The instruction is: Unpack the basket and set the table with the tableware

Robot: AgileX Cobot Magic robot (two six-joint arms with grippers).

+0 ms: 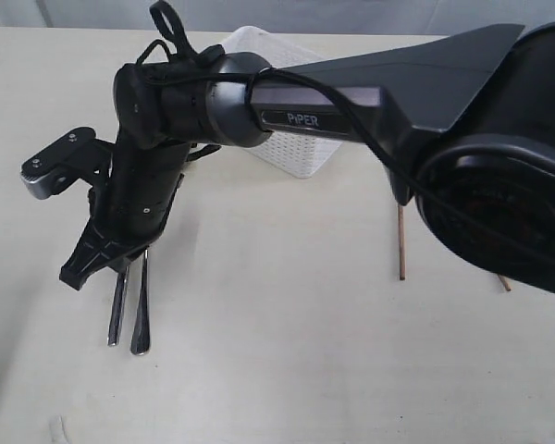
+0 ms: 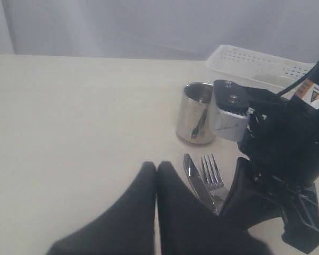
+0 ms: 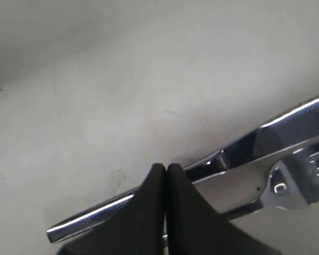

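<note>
Steel knife (image 2: 194, 178) and fork (image 2: 211, 172) lie by right end effector (image 3: 166, 167); both end effectors clenched.

We see only a corner of the basket (image 1: 291, 153) behind the right arm (image 1: 370, 88); the knife (image 2: 192, 172) and fork (image 2: 211, 171) handles are in view.

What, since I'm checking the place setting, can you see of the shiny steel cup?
The shiny steel cup is a plain handleless cylinder of polished metal, standing upright, mouth open, on the pale cream table. Its wall mirrors dark shapes. The steel knife and fork lie apart from it; a grey block on the right arm hides one side. Only the left wrist view shows it.
</note>
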